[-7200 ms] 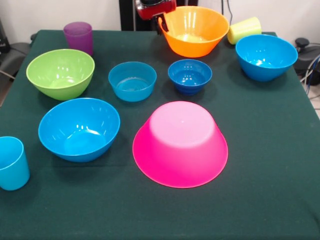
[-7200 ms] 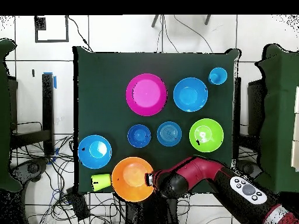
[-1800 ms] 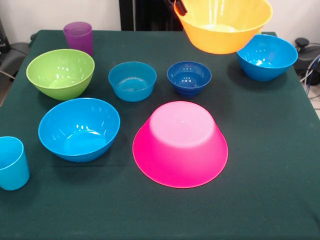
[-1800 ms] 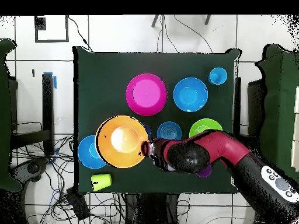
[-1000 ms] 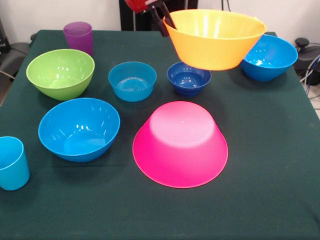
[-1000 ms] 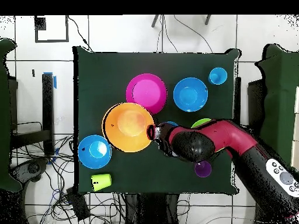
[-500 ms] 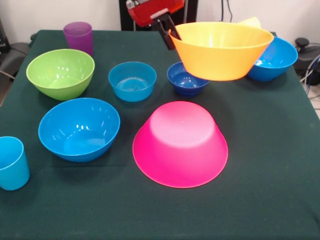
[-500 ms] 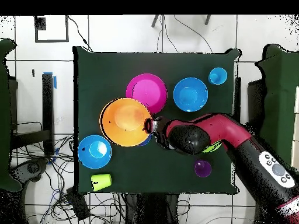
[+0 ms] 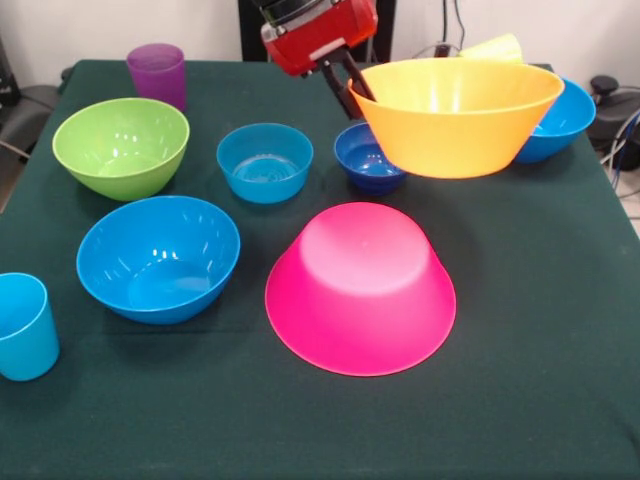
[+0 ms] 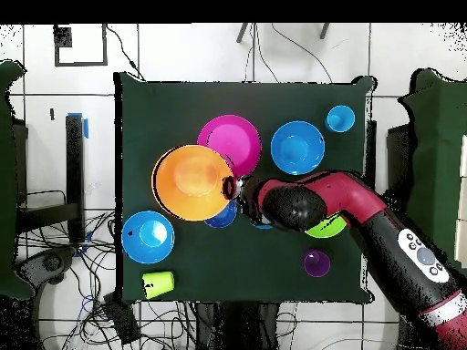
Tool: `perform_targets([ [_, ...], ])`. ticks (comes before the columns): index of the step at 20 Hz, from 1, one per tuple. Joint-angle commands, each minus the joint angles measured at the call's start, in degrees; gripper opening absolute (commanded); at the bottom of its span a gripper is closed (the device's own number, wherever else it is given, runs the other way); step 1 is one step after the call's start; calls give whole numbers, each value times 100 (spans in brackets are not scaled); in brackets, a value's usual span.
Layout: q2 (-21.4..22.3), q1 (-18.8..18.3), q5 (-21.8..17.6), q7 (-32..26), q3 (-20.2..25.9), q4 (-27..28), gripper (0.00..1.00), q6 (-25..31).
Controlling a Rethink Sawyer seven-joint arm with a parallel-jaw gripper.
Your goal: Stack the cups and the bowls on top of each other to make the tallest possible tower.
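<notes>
Above the green table cloth (image 9: 540, 330), the big orange bowl (image 9: 455, 115) is held upright in the air, clear of the cloth, its rim pinched at one side by the gripper (image 9: 350, 85), whose jaws are closed on the bowl's wall. Seen from the front, it hangs beyond the big pink bowl (image 9: 360, 288), which lies upside down on the cloth, and it hides part of the small dark-blue bowl (image 9: 366, 157) and of a medium blue bowl (image 9: 558, 122). From overhead the orange bowl (image 10: 191, 182) overlaps the edge of the pink bowl (image 10: 230, 141). Resting upright on the cloth are the green bowl (image 9: 121, 146), the small light-blue bowl (image 9: 264, 161) and the other medium blue bowl (image 9: 158, 257). The purple cup (image 9: 157, 74) and the light blue cup (image 9: 24, 327) are seen upright; the yellow-green cup (image 10: 158, 284) lies on its side.
</notes>
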State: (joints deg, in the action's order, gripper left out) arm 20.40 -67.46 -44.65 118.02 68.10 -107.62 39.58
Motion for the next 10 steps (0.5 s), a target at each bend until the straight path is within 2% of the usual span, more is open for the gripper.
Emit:
perform_targets([
  [1,-374,249,-180,-2068,-305,695,0,319],
  [10,-542,170,-79,-2528,-327,910,0,495],
])
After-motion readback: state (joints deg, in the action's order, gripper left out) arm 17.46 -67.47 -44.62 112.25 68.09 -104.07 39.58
